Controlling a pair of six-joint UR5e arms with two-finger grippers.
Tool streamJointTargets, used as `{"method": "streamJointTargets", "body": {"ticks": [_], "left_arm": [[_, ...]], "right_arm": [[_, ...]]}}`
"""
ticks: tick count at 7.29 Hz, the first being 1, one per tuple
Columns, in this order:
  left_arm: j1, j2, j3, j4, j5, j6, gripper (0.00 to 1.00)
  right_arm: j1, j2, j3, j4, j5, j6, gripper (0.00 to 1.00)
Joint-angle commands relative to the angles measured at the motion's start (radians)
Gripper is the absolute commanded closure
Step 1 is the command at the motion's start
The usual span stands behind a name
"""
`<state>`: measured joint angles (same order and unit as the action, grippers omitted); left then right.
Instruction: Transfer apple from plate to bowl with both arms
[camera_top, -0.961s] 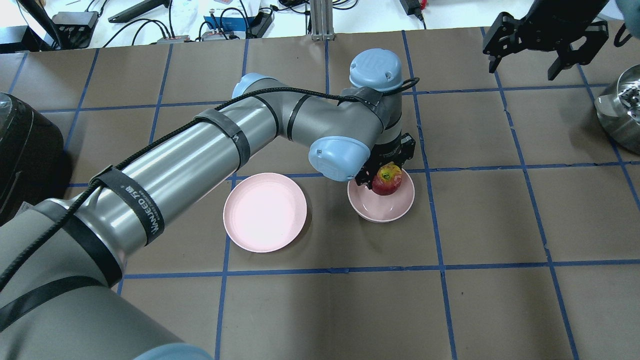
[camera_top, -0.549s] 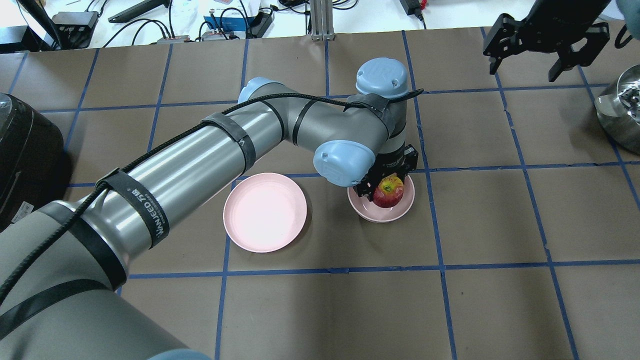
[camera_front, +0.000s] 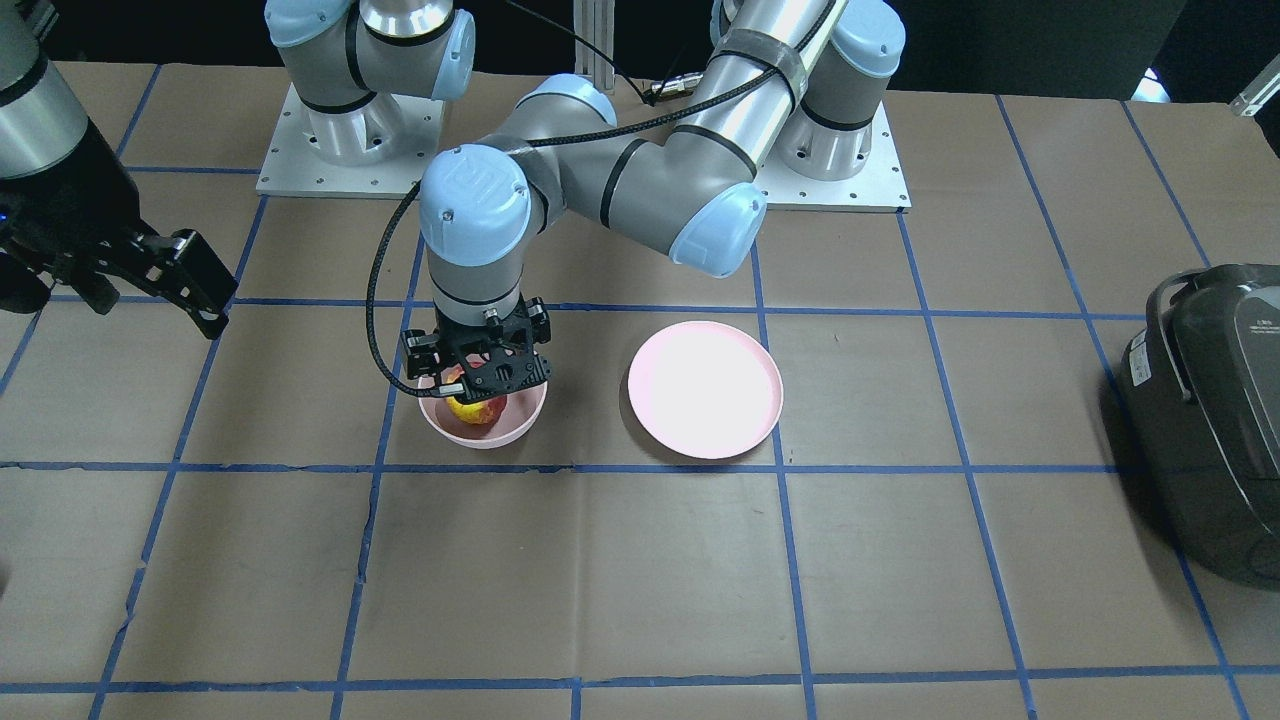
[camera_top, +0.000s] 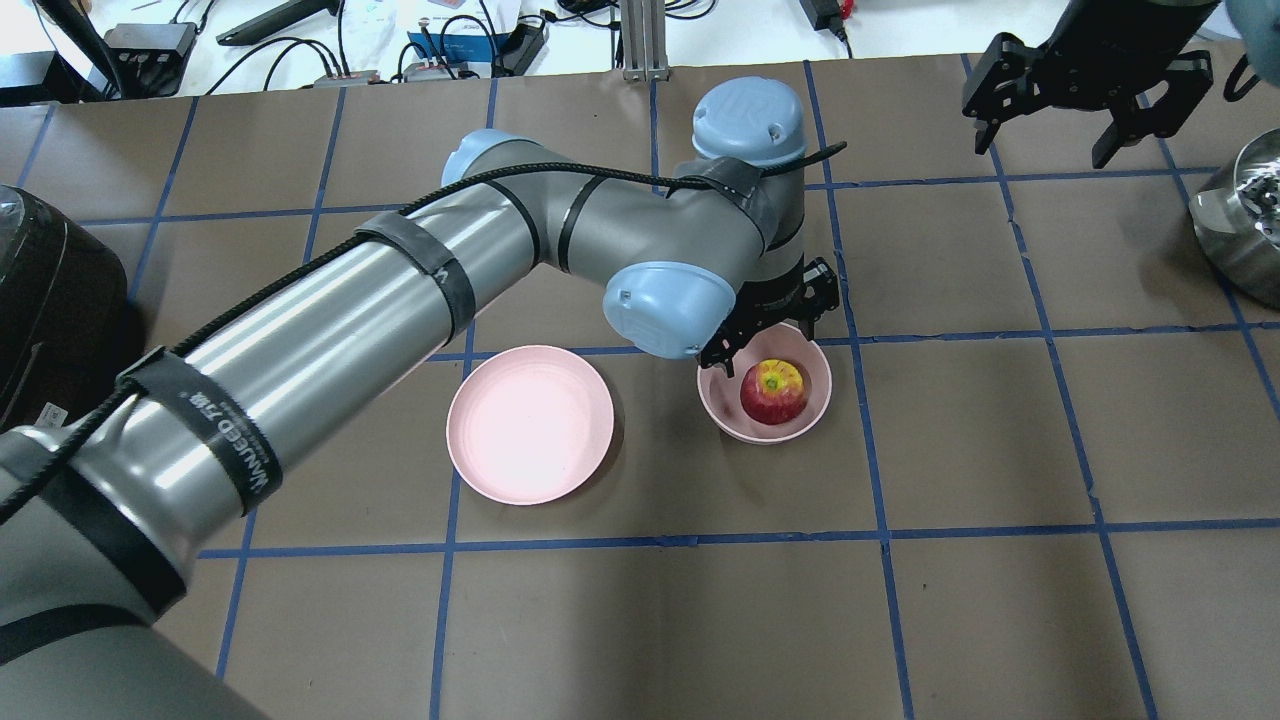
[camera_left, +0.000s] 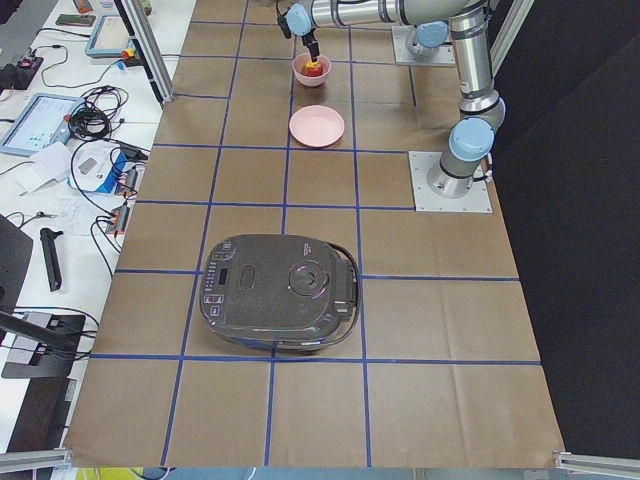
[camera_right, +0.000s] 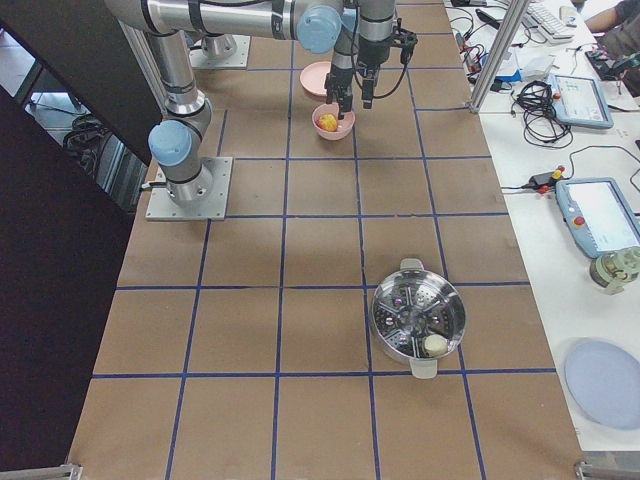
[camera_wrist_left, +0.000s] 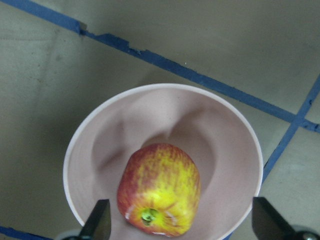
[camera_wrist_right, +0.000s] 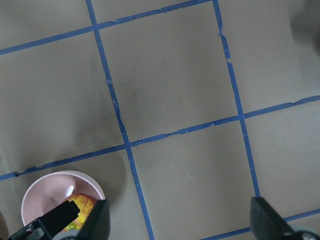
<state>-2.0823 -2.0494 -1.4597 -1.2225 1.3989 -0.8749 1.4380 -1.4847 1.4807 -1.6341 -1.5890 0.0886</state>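
The red-and-yellow apple (camera_top: 773, 390) lies in the small deep pink bowl (camera_top: 745, 432), stem dimple up. My left gripper (camera_top: 765, 340) is open and hangs just above the bowl's far rim, touching neither. In the left wrist view its fingertips (camera_wrist_left: 100, 222) stand wide on either side of the apple (camera_wrist_left: 159, 190) in the bowl (camera_wrist_left: 210, 130). The flat pink plate (camera_top: 530, 423) sits bare to the bowl's left. My right gripper (camera_top: 1045, 140) is open and empty, high at the far right. The front view shows the apple (camera_front: 474, 408), bowl (camera_front: 510, 425) and plate (camera_front: 705, 390).
A black rice cooker (camera_top: 50, 300) stands at the table's left edge. A steel pot (camera_top: 1240, 215) stands at the right edge, near my right gripper. Blue tape lines grid the brown table (camera_top: 1000, 450). Cables and devices lie beyond the far edge.
My left gripper opened and let go of the apple, which now sits lower in the bowl. The left gripper drew back toward the bowl's far rim. The right arm barely moved.
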Motion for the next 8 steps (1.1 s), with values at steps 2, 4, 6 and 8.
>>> {"method": "streamJointTargets", "body": {"ticks": [2,4,6,8], "left_arm": [[0.211,0.266,-0.019,-0.274,0.006,0.364,0.00],[0.344,0.368,-0.019,-0.420,0.055,0.671,0.00],[0.433,0.426,-0.022,-0.465,0.144,0.863,0.00],[0.453,0.428,-0.022,-0.454,0.138,0.886,0.00]], "right_arm": [[0.120,0.001,0.003,-0.001,0.000,0.011,0.00],[0.174,0.006,0.006,-0.007,0.001,0.013,0.00],[0.173,0.004,0.006,-0.012,0.001,0.013,0.00],[0.173,0.003,0.006,-0.015,0.003,0.013,0.00]]}}
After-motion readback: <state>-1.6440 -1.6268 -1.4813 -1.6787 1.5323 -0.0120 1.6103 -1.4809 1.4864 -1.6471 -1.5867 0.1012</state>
